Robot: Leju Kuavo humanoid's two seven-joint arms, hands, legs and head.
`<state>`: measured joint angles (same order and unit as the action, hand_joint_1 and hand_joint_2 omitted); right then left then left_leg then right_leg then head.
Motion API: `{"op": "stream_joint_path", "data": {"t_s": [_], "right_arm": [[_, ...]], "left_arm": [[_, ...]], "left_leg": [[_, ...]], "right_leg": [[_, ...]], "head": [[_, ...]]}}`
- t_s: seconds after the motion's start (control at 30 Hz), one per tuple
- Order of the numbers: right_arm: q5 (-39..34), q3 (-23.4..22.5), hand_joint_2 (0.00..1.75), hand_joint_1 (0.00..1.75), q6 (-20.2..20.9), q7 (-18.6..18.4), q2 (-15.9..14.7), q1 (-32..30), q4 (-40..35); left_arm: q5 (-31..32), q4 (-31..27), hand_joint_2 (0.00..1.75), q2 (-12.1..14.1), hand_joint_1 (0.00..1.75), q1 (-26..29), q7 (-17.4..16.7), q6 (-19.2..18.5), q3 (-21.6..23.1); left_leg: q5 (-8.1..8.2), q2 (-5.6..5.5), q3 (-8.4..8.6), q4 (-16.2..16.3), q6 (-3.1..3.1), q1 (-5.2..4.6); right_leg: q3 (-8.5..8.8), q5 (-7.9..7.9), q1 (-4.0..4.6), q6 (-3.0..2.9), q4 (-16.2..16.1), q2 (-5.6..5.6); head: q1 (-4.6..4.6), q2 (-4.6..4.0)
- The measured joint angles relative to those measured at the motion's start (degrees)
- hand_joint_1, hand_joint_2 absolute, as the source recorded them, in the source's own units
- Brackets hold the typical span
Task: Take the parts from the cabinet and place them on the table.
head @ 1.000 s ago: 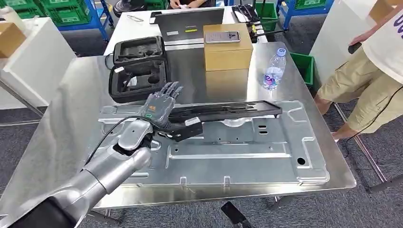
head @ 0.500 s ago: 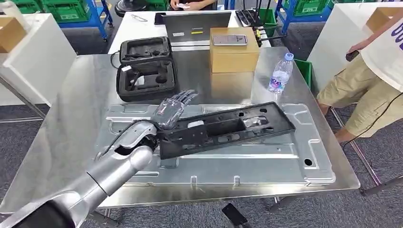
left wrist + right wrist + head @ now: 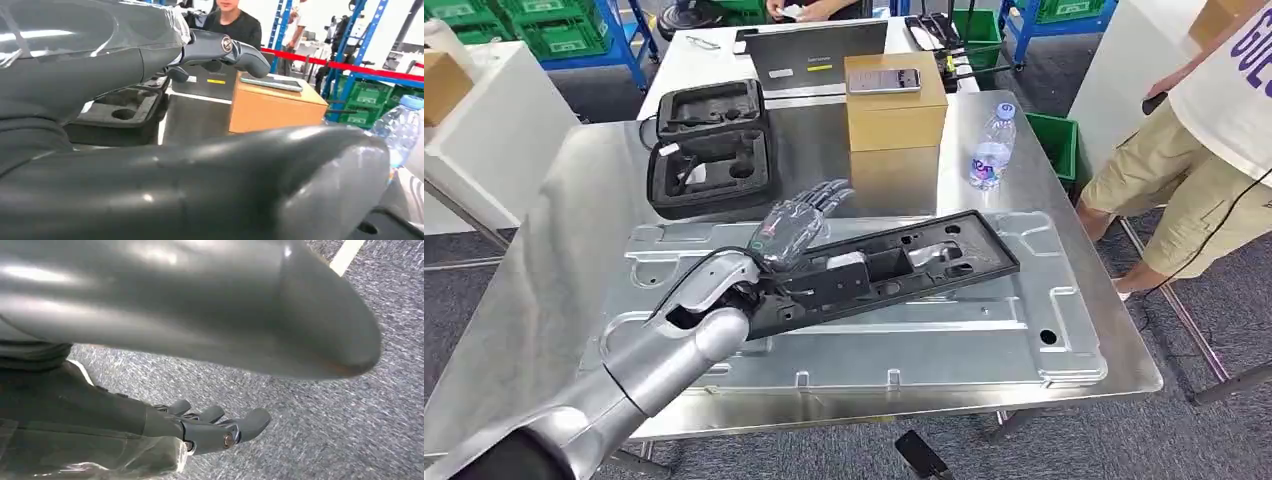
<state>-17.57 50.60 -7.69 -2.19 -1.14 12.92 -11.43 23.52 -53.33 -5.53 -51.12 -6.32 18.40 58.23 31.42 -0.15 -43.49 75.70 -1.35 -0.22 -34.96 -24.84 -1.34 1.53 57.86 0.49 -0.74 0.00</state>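
Left hand, fingers extended, lies on black plastic part, now over the surface; release pending. Right hand holds nothing, fingers loosely apart.

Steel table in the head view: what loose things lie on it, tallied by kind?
Black plastic part: 1
Stamped metal panel: 1
Open black foam case: 1
Cardboard box: 1
Phone: 1
Water bottle: 1
Total: 6
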Motion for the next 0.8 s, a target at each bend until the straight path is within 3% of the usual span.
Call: {"op": "stream_joint_path", "data": {"t_s": [0.03, 0.07, 0.13, 0.17, 0.3, 0.33, 0.37, 0.4, 0.47, 0.5, 0.53, 0.57, 0.6, 0.67, 0.7, 0.73, 0.8], "right_arm": [[-0.2, 0.0, 0.00, 0.00, 0.0, 0.0, 0.0, -0.2, 0.0], [-0.5, 0.0, 0.00, 0.00, 0.0, 0.0, -0.1, -0.3, 0.0], [-0.5, 0.0, 0.00, 0.00, 0.0, 0.0, -0.1, -0.3, 0.0], [-0.5, 0.0, 0.00, 0.00, 0.0, 0.1, -0.1, -0.3, 0.0], [-0.7, 0.0, 0.00, 0.00, 0.0, 0.3, 0.0, -0.5, 0.0], [-0.9, 0.0, 0.00, 0.00, 0.0, 0.3, 0.0, -0.6, 0.0], [-1.0, 0.0, 0.00, 0.00, 0.0, 0.3, -0.2, -0.7, 0.0], [-1.0, 0.0, 0.00, 0.00, 0.0, 0.3, -0.2, -0.6, 0.0], [-1.0, 0.0, 0.00, 0.00, 0.0, 0.3, -0.3, -0.8, 0.0], [-1.0, 0.0, 0.00, 0.00, 0.0, 0.4, -0.3, -1.0, 0.0], [-1.0, 0.0, 0.00, 0.00, 0.0, 0.4, -0.4, -1.2, 0.0], [-1.1, 0.0, 0.00, 0.00, 0.0, 0.4, -0.4, -1.4, 0.0], [-1.2, 0.0, 0.00, 0.00, 0.0, 0.4, -0.4, -1.4, 0.0], [-1.3, 0.0, 0.00, 0.00, 0.0, 0.5, -0.6, -1.4, 0.0], [-1.5, 0.0, 0.00, 0.00, 0.0, 0.6, -0.6, -1.3, 0.0], [-1.5, 0.0, 0.00, 0.00, 0.0, 0.7, -0.6, -1.4, 0.0], [-1.6, 0.0, 0.00, 0.00, 0.0, 0.8, -0.6, -1.8, 0.0]], "left_arm": [[0.0, -0.4, 0.00, 0.1, 0.00, 0.2, 0.2, 0.0, 0.1], [0.1, -0.9, 0.00, 0.1, 0.00, 0.3, 0.4, 0.0, 0.1], [0.1, -2.2, 0.00, 0.1, 0.00, 0.2, 0.7, 0.1, 0.3], [0.3, -2.7, 0.00, 0.1, 0.00, 0.2, 0.8, 0.2, 0.4], [0.4, -4.0, 0.00, 0.3, 0.00, 0.4, 0.8, 0.2, 0.8], [0.4, -4.8, 0.00, 0.3, 0.00, 0.5, 0.8, 0.0, 0.9], [0.4, -5.5, 0.00, 0.2, 0.00, 0.5, 0.9, 0.0, 1.0], [0.4, -6.0, 0.00, 0.2, 0.00, 0.4, 0.9, -0.1, 1.1], [0.1, -6.5, 0.00, 0.2, 0.00, 0.7, 1.0, -0.3, 1.4], [0.0, -6.7, 0.00, 0.2, 0.00, 1.1, 1.0, -0.5, 1.6], [0.0, -6.9, 0.00, 0.2, 0.00, 1.5, 1.2, -0.5, 1.7], [-0.1, -7.3, 0.00, 0.3, 0.00, 1.8, 1.4, -0.5, 1.8], [-0.2, -7.6, 0.00, 0.3, 0.00, 2.0, 1.6, -0.5, 1.9], [-0.7, -8.6, 0.00, 0.3, 0.00, 2.2, 1.9, -0.5, 1.9], [-1.0, -9.1, 0.00, 0.3, 0.00, 2.2, 1.9, -0.6, 1.9], [-1.1, -9.7, 0.00, 0.3, 0.00, 2.3, 1.9, -0.7, 1.9], [-1.0, -10.5, 0.00, 0.3, 0.00, 2.7, 2.0, -0.8, 1.9]], "left_leg": [[-0.91, -0.01, 0.35, -0.9, -0.10, 0.00], [-2.88, -0.02, 2.08, -4.4, -0.30, -0.01], [-7.43, -0.05, 7.27, -14.9, -0.97, -0.12], [-7.92, -0.08, 9.16, -19.3, -1.24, -0.32], [-8.18, -0.24, 9.71, -20.0, -1.68, -1.31], [-8.68, -0.25, 10.02, -20.8, -2.20, -0.93], [-9.09, -0.21, 10.40, -21.3, -2.28, -0.61], [-9.17, -0.14, 10.45, -21.5, -2.61, -0.56], [-9.20, -0.04, 10.46, -21.5, -2.77, -0.60], [-9.20, -0.03, 10.41, -21.4, -2.79, -0.64], [-9.21, -0.03, 10.42, -21.4, -2.78, -0.64], [-9.21, -0.06, 10.43, -21.4, -2.78, -0.59], [-9.21, -0.09, 10.43, -21.3, -2.76, -0.53], [-8.98, -0.13, 10.40, -20.8, -2.45, -0.39], [-8.67, -0.17, 10.01, -20.3, -2.02, -0.87], [-8.63, -0.17, 9.70, -20.0, -1.89, -0.87], [-8.83, -0.12, 9.63, -20.1, -1.58, -0.78]], "right_leg": [[0.02, 0.00, 0.00, 0.00, 0.0, 0.02], [0.03, 0.00, 0.02, 0.01, 0.0, 0.06], [0.11, -0.01, 0.06, 0.02, 0.0, 0.12], [0.20, -0.01, 0.03, 0.04, 0.0, 0.13], [0.32, 0.73, -0.41, 1.14, -1.2, 0.07], [0.41, 0.73, -0.28, 1.56, -1.3, 0.08], [0.24, 0.12, -0.37, 1.64, -0.8, -0.07], [-0.68, -1.54, -0.10, 1.69, 1.4, -0.10], [-4.77, -6.04, -0.02, 1.81, 10.4, -0.09], [-6.82, -7.51, 0.00, 1.92, 14.8, -0.10], [-7.58, -7.54, -0.01, 1.99, 16.5, -0.10], [-6.98, -6.32, -0.04, 2.04, 15.2, -0.11], [-5.15, -4.29, -0.09, 2.06, 11.7, -0.13], [0.34, 0.25, -0.29, 2.19, 1.3, -0.24], [1.51, -0.38, -0.12, 2.19, -1.0, -0.27], [1.13, 0.03, -0.10, 1.48, -1.1, -0.09], [0.96, 0.13, 0.25, 1.13, -1.0, -0.05]], "head": [[0.02, 0.00], [0.02, 0.00], [0.04, 0.00], [0.02, 0.00], [0.11, 0.00], [0.11, 0.00], [0.11, 0.00], [-0.02, 0.00], [-0.13, 0.00], [-0.13, 0.00], [-0.13, 0.00], [-0.13, 0.00], [-0.15, 0.00], [-0.15, 0.00], [-0.15, 0.00], [-0.07, 0.00], [-0.02, 0.00]]}}
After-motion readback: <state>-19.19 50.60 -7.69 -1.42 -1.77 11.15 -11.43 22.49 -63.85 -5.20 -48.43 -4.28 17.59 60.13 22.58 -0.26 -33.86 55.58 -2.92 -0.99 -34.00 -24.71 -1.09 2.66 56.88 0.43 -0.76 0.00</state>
